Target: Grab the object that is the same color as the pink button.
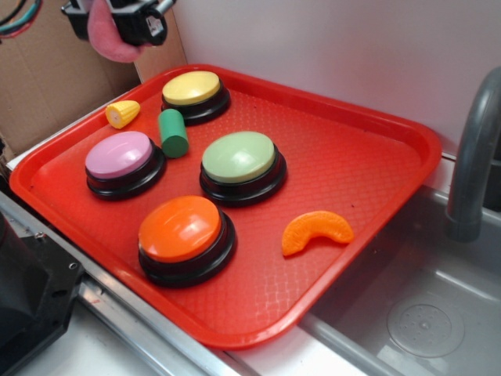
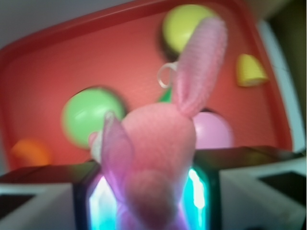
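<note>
The pink soft toy hangs high above the tray's far left corner, and my gripper is shut on it. In the wrist view the toy fills the middle, squeezed between the two black fingers, its long ears pointing up and down-left. The pink button with its black base sits on the left side of the red tray. It also shows in the wrist view as a lilac dome behind the toy.
On the tray stand a yellow button, a green button and an orange button. A yellow corn piece, a green cylinder and an orange slice lie near them. A sink and grey faucet are at the right.
</note>
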Available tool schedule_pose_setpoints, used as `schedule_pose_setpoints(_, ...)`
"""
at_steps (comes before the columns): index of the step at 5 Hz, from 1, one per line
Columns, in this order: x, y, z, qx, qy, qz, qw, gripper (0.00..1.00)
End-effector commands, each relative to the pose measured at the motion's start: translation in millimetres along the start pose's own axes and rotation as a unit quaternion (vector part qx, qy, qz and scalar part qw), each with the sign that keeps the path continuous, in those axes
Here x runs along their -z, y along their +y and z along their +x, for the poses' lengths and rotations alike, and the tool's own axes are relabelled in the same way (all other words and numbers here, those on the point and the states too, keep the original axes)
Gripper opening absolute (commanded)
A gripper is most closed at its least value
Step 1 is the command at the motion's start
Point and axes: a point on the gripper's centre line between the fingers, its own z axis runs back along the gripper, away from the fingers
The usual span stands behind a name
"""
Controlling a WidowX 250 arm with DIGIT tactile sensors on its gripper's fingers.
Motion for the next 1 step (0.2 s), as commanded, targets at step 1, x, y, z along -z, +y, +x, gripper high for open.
schedule_pose_setpoints(1,-17.8,-6.2,-24.3,0.014,-0.050,0.001,0.999,0.00)
